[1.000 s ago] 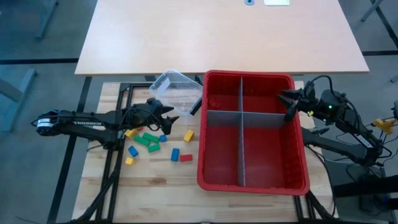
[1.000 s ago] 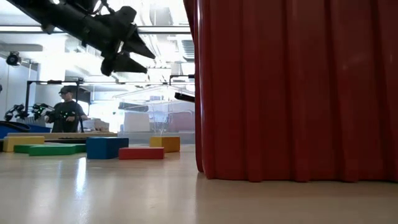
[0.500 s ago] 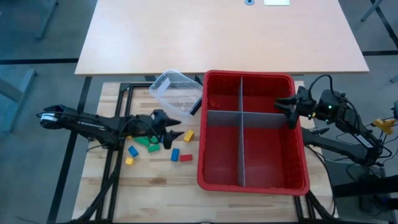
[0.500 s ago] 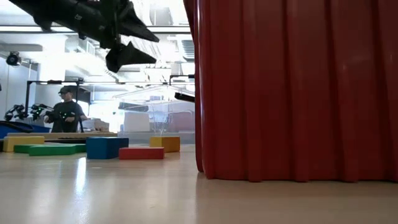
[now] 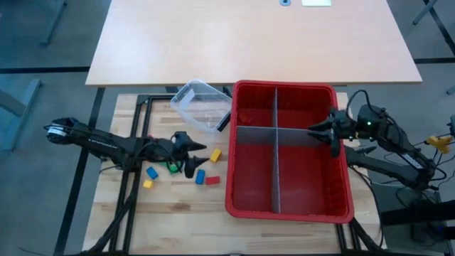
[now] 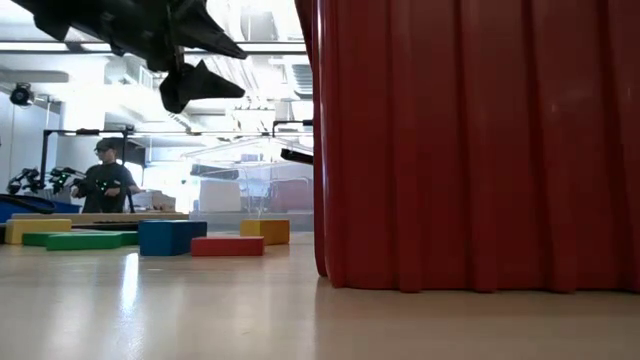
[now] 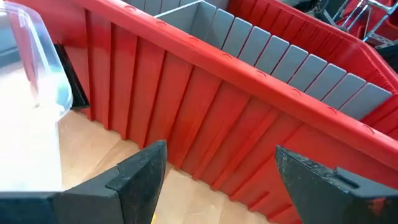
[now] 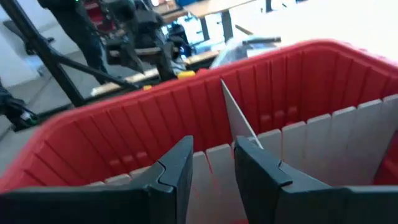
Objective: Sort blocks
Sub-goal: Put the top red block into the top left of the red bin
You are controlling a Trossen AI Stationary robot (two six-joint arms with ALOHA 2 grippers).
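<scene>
Your left gripper (image 5: pixel 193 158) hangs wide open and empty above the small red, yellow, green and blue plastic blocks (image 5: pixel 199 176), which lie on the wooden table just left of the red plastic divided bin (image 5: pixel 345 186). The blocks sit directly beneath it, so this arm is the nearer. Your right gripper (image 5: pixel 321 133), narrowly parted and holding nothing, hovers inside the bin's right half.

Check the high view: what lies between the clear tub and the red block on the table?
The yellow block lies between the clear tub and the red block, with bare wood around it, in the high view.
</scene>
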